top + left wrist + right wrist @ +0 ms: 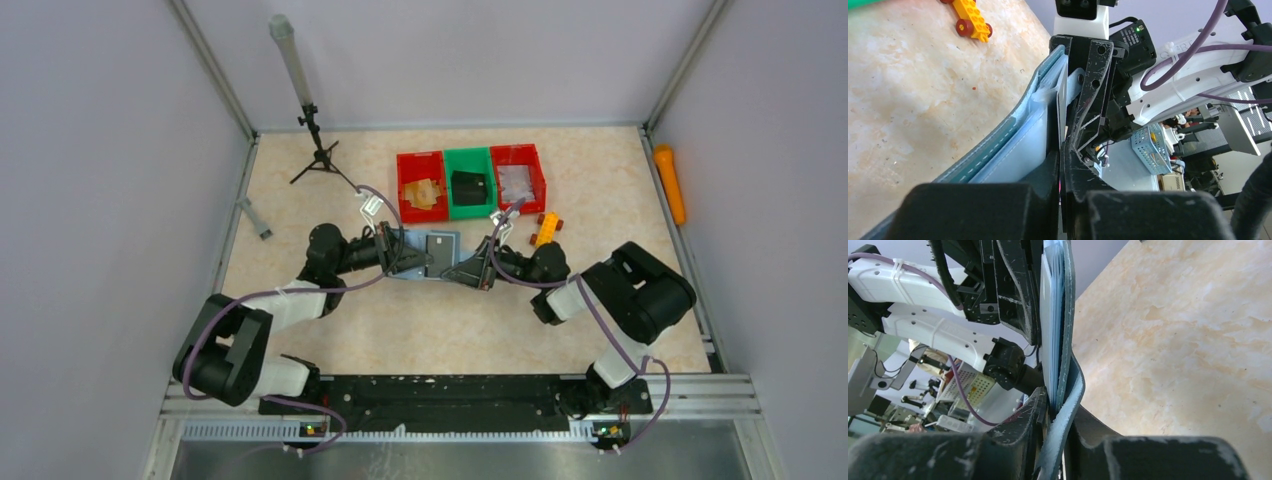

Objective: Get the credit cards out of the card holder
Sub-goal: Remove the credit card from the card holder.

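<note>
Both arms were stretched low over the table point(400, 330) and bent inward at the elbow, so that the two hands met face to face near the middle. The left gripper point(405, 256) pointed to the right, and the right gripper point(470, 268) pointed to the left. The card holder point(437, 252) was between them, opened and held off the table by the right gripper. In the left wrist view the left gripper point(1060, 162) had its fingers pressed together at the middle of the card holder point(1013, 145), which stood on edge with the lighter blue-grey inside turned to the gripper's right. In the right wrist view the right gripper point(1053, 417) was clamped on the card holder point(1064, 335), and a teal flap curved down between its fingers. A thin pale sheet point(1062, 102) stood between the layers; I could not tell if it was a card. Beyond the hands stood three bins point(470, 178), and a yellow toy point(545, 229) lay just behind the right gripper.
</note>
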`<state>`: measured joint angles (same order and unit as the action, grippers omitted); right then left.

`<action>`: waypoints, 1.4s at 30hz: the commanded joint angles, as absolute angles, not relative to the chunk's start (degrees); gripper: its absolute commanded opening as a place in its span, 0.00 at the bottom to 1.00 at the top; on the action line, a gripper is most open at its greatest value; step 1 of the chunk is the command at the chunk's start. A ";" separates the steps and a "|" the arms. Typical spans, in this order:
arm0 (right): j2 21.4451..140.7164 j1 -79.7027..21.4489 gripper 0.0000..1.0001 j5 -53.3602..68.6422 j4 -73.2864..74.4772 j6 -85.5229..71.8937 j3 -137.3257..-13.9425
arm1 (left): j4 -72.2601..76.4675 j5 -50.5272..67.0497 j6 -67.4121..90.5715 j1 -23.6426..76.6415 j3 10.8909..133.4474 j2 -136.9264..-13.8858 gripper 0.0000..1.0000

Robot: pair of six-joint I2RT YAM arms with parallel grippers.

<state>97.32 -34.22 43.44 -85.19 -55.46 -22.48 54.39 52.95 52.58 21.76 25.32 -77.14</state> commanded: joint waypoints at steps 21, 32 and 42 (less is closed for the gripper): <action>95.04 -31.72 0.14 42.96 -98.68 -55.93 -19.83 | 48.95 52.95 48.34 21.78 27.47 -76.81 0.00; 95.17 -31.49 0.06 42.98 -98.66 -56.40 -19.89 | 47.94 52.71 48.46 20.47 27.26 -76.45 0.06; 95.49 -31.38 0.01 43.66 -98.67 -56.95 -20.30 | 56.10 56.50 52.48 20.14 25.93 -77.35 0.18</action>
